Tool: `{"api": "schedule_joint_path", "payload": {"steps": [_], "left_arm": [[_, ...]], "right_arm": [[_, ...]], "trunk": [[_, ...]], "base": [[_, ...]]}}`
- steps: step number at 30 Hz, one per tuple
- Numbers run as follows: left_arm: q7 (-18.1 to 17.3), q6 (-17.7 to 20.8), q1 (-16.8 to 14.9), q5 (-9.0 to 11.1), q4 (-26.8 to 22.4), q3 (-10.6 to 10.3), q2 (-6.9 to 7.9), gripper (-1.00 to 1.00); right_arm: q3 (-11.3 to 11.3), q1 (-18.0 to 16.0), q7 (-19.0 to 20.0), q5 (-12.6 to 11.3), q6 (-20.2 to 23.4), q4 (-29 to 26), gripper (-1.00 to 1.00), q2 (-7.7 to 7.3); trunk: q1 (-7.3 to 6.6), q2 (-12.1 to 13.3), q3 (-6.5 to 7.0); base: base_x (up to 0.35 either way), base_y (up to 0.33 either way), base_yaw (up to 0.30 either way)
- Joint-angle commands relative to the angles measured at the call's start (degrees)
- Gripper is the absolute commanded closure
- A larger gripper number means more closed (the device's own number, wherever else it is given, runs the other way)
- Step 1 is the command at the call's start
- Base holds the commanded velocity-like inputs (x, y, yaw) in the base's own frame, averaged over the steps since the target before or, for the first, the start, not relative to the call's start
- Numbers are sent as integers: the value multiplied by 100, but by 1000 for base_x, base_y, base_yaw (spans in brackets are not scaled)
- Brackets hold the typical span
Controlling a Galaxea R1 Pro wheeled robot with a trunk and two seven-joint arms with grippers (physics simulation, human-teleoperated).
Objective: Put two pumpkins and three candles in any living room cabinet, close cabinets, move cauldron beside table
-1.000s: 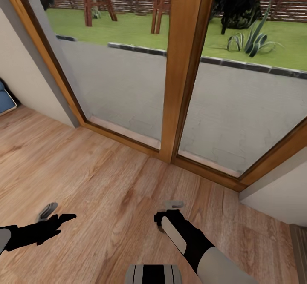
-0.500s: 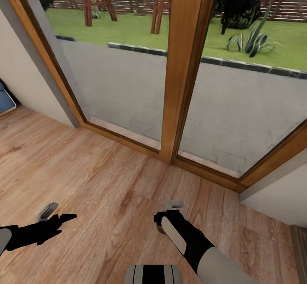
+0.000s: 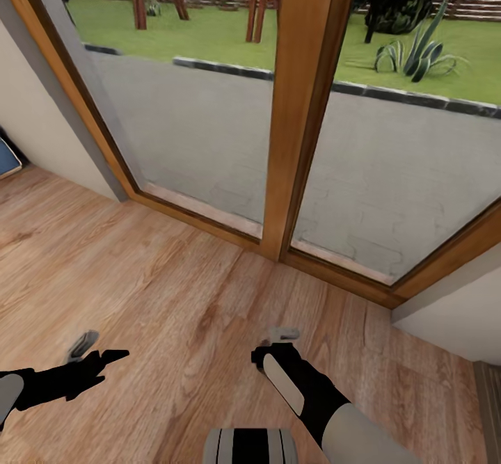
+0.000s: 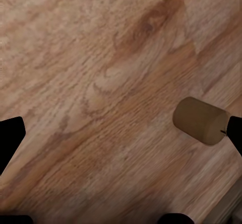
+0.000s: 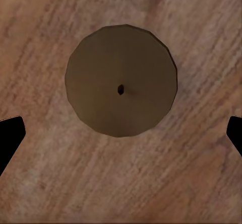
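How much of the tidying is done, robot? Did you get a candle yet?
Nothing looks finished from here. In hand: the right gripper hangs open straight above one candle standing on the wooden floor by the glass door, not gripping it. The left gripper is open too. Left to do: grab that candle, then all the rest of the job.

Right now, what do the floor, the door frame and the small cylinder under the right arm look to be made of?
The floor looks like wood plank or laminate: printed grain, faint seams, low sheen. The door frame looks like varnished honey-brown wood, smooth with a slight gloss. The candle reads as matte wax, dull tan, with a dark wick dot at its centre; the render leaves that open.
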Motion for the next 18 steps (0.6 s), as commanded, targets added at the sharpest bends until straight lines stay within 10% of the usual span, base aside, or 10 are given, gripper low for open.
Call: {"api": "schedule_joint_path", "payload": {"steps": [1,18], "left_arm": [[0,0,0,1,0,0,0,-100],[0,0,0,-2,0,1,-1,-100]], "right_arm": [[0,1,0,1,0,0,-100,0],[5,-2,1,1,0,0,-100,0]], "trunk": [[2,-2,-23],[38,-20,-333]], "base": [[0,0,0],[0,0,0]]}}
